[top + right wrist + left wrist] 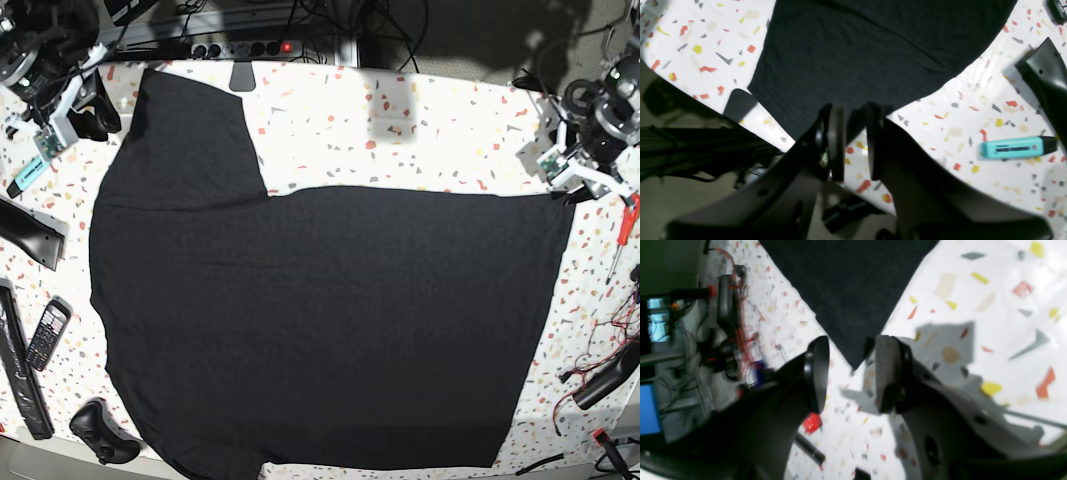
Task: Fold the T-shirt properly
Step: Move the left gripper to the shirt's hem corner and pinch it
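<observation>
Evidently best done by lowering the open left hand [848, 373] squarely onto the T-shirt [850, 290] corner just ahead, sliding the parted right hand [853, 143] under the sleeve edge, then lifting both evenly off the terrazzo tabletop [430, 130].

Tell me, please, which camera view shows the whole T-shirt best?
The base view: the black T-shirt lies spread flat across the table, one sleeve visible. The left wrist view shows only one corner ahead of the left gripper; the right wrist view shows a sleeve end.
</observation>
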`<action>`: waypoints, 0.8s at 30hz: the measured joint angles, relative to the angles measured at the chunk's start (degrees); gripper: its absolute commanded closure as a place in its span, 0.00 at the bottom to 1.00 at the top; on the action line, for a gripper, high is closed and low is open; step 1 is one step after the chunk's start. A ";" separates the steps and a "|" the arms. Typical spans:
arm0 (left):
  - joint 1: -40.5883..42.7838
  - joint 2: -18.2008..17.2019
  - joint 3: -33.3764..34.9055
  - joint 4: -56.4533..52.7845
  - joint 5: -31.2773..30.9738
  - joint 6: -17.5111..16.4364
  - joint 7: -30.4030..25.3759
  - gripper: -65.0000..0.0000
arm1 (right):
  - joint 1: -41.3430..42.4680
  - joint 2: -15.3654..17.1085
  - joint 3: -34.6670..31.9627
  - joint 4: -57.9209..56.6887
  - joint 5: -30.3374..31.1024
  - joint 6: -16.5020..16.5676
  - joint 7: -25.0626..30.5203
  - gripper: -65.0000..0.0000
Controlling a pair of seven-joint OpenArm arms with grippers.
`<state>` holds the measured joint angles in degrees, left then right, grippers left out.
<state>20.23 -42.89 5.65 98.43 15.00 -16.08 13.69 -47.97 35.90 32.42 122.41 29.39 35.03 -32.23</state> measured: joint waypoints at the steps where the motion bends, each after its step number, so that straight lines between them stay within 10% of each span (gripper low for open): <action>1: -1.57 0.02 1.64 -1.92 0.17 0.00 -0.46 0.67 | -0.02 0.00 -0.02 0.00 -1.46 0.00 0.00 0.83; 24: -28.68 0.17 25.94 -31.63 3.74 2.01 -6.71 0.67 | 0.00 -0.04 0.04 0.00 -7.04 -0.02 -0.83 0.83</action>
<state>-8.45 -42.72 31.59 66.81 18.74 -14.06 6.98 -47.97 35.86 32.47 122.41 22.35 35.00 -33.06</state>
